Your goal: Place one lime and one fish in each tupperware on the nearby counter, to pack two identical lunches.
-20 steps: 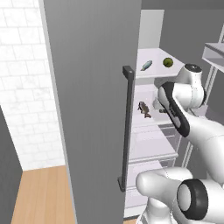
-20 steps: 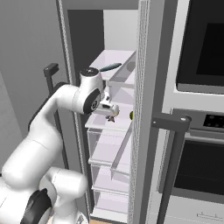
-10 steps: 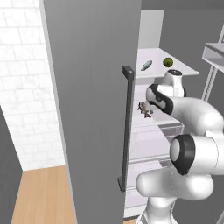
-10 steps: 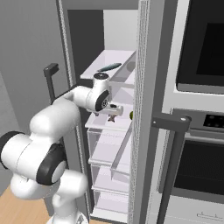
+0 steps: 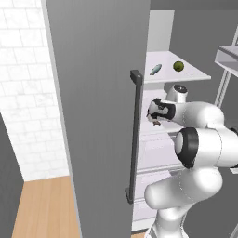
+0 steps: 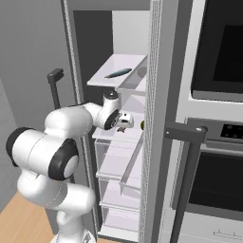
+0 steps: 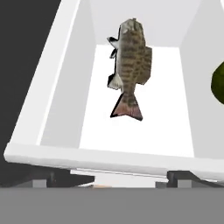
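A dark brown-olive fish (image 7: 130, 61) lies on a white fridge shelf (image 7: 144, 131), head away from me, with the edge of a lime (image 7: 218, 83) just to its right. My gripper (image 7: 116, 179) hovers open in front of the fish's tail, touching nothing. In the left base view the gripper (image 5: 155, 115) reaches in at the middle shelf. On the shelf above lie a pale fish (image 5: 155, 69) and a second lime (image 5: 178, 66). In the right base view the gripper (image 6: 126, 121) is beside the middle-shelf lime (image 6: 142, 125). The tupperware and counter are out of view.
The open grey fridge door (image 5: 93, 116) with its dark handle (image 5: 135, 139) stands close on the left of the arm. Clear drawers (image 6: 118, 161) sit below the middle shelf. A built-in oven (image 6: 218, 52) and a second door handle (image 6: 185, 166) are on the right.
The arm has raised its elbow, and the hand has moved in toward the brown fish on the middle shelf. The jaws stayed open.
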Robot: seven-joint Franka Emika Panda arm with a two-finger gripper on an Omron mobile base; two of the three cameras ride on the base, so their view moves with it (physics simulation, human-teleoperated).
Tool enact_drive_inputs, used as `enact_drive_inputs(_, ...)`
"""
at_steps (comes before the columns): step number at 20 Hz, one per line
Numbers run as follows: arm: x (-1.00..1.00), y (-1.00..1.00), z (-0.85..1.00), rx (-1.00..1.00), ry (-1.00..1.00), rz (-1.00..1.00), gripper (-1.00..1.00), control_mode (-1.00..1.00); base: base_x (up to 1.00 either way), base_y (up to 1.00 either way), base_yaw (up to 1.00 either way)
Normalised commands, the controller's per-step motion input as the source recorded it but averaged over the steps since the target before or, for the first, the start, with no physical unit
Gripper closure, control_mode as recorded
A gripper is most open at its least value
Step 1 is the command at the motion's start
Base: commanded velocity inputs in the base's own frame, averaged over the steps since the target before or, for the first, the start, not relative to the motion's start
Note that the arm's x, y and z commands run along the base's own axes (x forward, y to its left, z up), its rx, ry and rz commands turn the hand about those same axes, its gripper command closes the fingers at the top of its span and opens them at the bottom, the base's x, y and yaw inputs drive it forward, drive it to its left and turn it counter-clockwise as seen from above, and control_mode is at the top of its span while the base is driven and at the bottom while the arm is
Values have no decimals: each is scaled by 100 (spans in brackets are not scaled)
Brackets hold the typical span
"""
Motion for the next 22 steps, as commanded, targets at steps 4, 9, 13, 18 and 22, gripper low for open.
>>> enact_drive_inputs(4, 88, 0, 18, 0, 3, 1, -100, -100, 0, 0, 0)
enact_drive_inputs(9, 43, -12, 0, 0, 1, 1, -100, -100, 0, 0, 0)
enact_drive_inputs(13, 14, -25, -15, 0, 2, 0, -100, -100, 0, 0, 0)
enact_drive_inputs(18, 16, -6, -26, 0, 2, 0, -100, -100, 0, 0, 0)
enact_drive_inputs(22, 9, 1, -27, 0, 1, 0, -100, -100, 0, 0, 0)
